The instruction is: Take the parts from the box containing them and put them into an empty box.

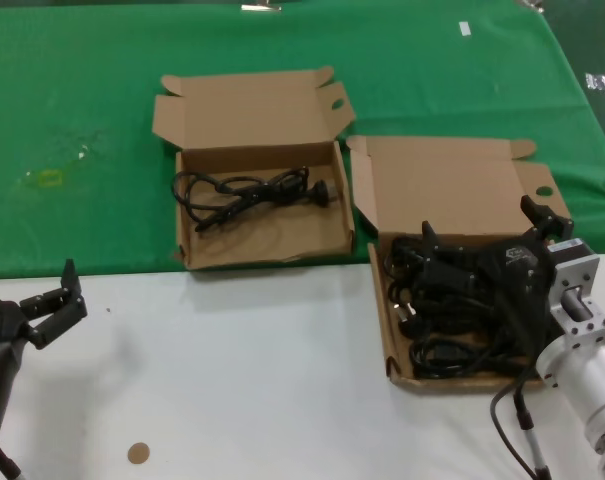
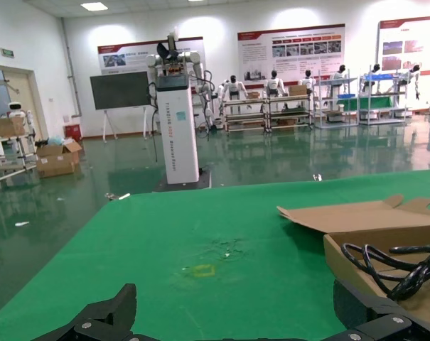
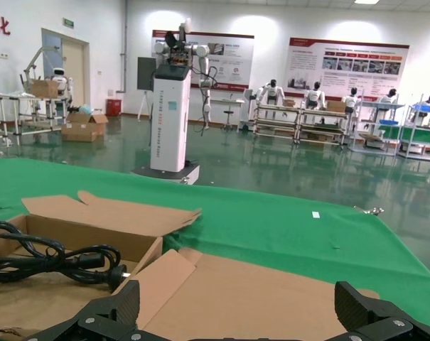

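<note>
**Hovering over the full box, right pincer spread**

Right pincer (image 1: 487, 240) sits low over the box containing them (image 1: 390, 330), fingers spread, nothing between them. One fingertip (image 1: 429, 238) is over the pile; the other (image 1: 538, 212) is out by the lid. Whether the tips touch the cords, can't tell.

The parts (image 1: 450, 305) directly under the pincer are a tangled black heap. Individual cords can't be separated and no clear long axis shows. The arm hides that box's right wall and part of the heap.

One cord (image 1: 244, 192) lies in the other box (image 1: 265, 248), well to the left of the right pincer. It lies along the box's width, plug end toward the right pincer. In the right wrist view the plug (image 3: 101, 273) is visible, with the cord partly cut off at the edge.

Left pincer (image 1: 54, 303) is parked open over the white bench (image 1: 242, 380), well apart from both boxes.
</note>
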